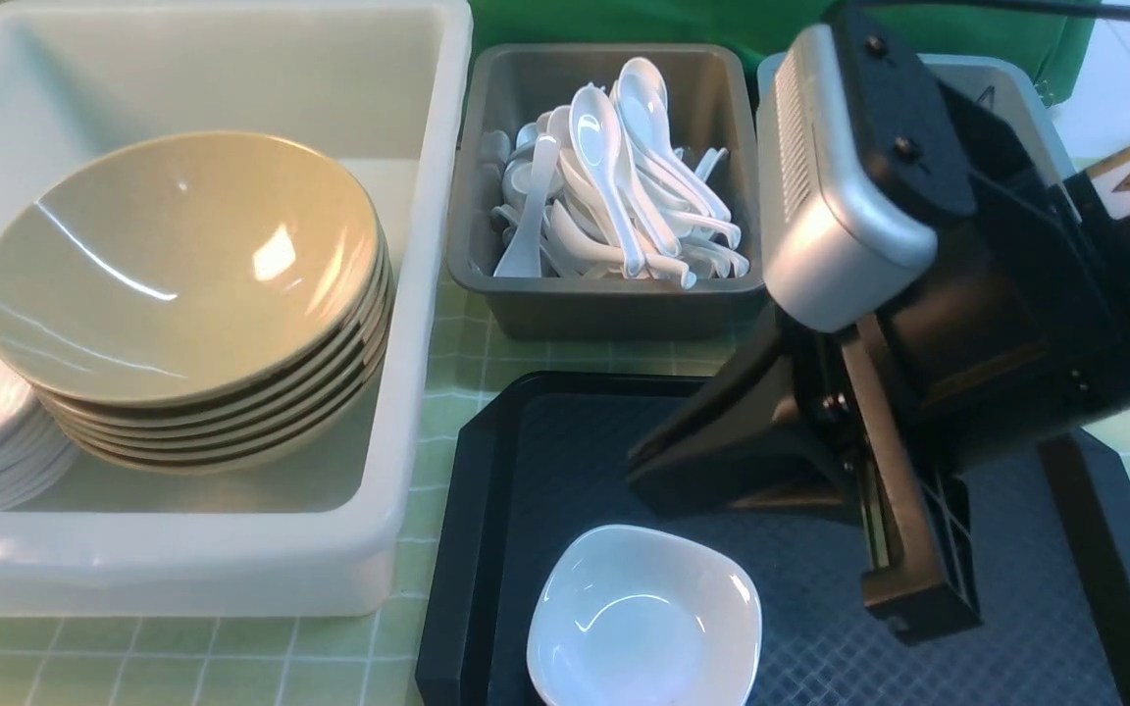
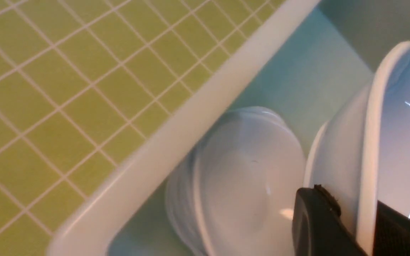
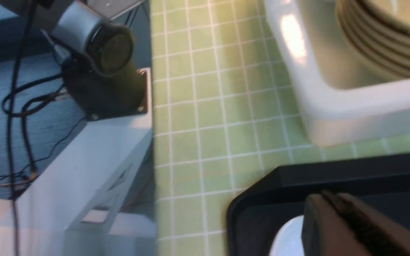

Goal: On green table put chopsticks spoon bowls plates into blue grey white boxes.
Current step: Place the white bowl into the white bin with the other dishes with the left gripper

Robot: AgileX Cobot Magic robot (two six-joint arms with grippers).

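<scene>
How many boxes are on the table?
3. The big white box on the left holds bowls, the grey box in the middle holds spoons, and the blue box peeks out behind the right arm, mostly hidden.

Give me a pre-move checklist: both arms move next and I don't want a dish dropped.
1. Left gripper grip secure: ok, shut on the held plate, clamped at its rim.
2. Held plate over the white box: ok, near the plate stack inside.
3. Held plate level for release: not ok, it stands on edge relative to the stack.
4. Right gripper ready to pick: not ok, shut and empty, beside the tray plate, not on it.
5. Tray plate reachable: ok, it lies alone and upright on the black tray.
6. Blue box contents: cannot tell, the right arm hides it.
</scene>
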